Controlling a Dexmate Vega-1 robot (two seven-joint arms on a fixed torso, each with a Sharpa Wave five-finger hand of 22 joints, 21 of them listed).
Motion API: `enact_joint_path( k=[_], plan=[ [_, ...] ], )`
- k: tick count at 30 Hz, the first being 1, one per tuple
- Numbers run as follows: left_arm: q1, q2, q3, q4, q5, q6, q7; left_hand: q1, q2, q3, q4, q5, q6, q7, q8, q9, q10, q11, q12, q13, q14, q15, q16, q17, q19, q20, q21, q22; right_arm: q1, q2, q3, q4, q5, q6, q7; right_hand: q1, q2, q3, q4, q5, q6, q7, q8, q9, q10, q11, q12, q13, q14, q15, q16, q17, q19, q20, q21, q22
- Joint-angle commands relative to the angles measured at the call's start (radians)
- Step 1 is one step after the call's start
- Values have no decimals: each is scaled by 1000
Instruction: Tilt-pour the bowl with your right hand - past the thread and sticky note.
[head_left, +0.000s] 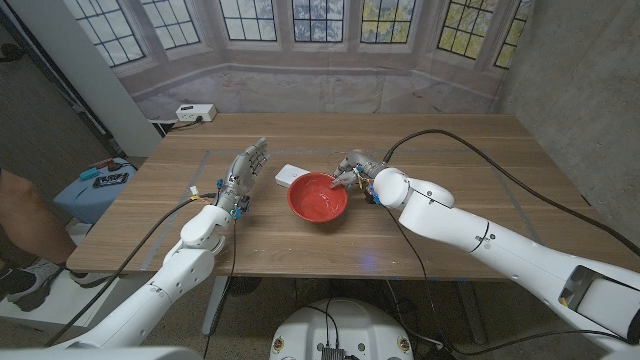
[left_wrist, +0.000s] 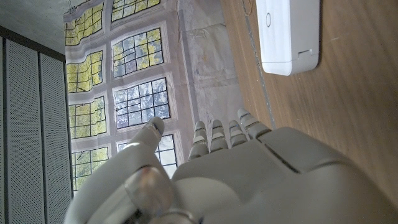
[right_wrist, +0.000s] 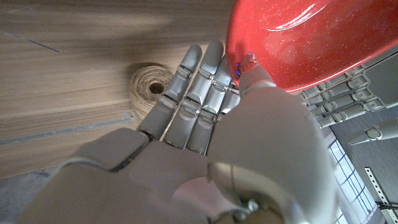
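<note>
My right hand (head_left: 352, 172) grips the red bowl (head_left: 318, 197) at its rim, on the side facing the right arm. In the right wrist view the thumb (right_wrist: 254, 78) presses over the rim while the fingers (right_wrist: 186, 93) reach along the underside of the bowl (right_wrist: 311, 43), so the bowl is held. From the head view the bowl's inside looks bare red; I see nothing in it. I cannot tell whether the bowl still touches the wooden table (head_left: 450, 150) or is lifted and tilted.

A spool of tan thread (right_wrist: 151, 88) lies on the table just beyond my right fingertips, close to the bowl.

A white rectangular box (head_left: 292, 176) sits touching or just beside the bowl's far left rim; it also shows in the left wrist view (left_wrist: 289, 34).

My left hand (head_left: 243, 172) hovers above the table, left of the bowl, apart from it, fingers extended and holding nothing.
</note>
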Motion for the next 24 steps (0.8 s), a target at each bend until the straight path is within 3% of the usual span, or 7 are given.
enact_joint_path(
  k=[1, 24],
  plan=[
    [-6, -6, 3, 11, -3, -2, -5, 5, -4, 6, -5, 4, 10, -3, 1, 6, 6, 6, 0, 3, 2, 1, -1, 1, 5, 5, -3, 2, 47, -20, -45, -2, 24, -47, 31, 16, 20, 1, 1, 2, 5, 9, -2, 4, 13, 2, 6, 2, 10, -41, -3, 2, -3, -44, 8, 1],
    [-12, -15, 7, 28, -8, -6, -13, 6, -4, 6, -5, 4, 10, -2, 0, 6, 7, 5, 0, 3, 2, 0, -1, 1, 5, 6, -3, 2, 84, -35, -86, -6, 57, -74, 45, 18, 20, 1, -1, 2, 5, 11, -4, 6, 14, 2, 6, 3, 15, -41, -12, 5, -5, -43, 17, -1]
  ],
)
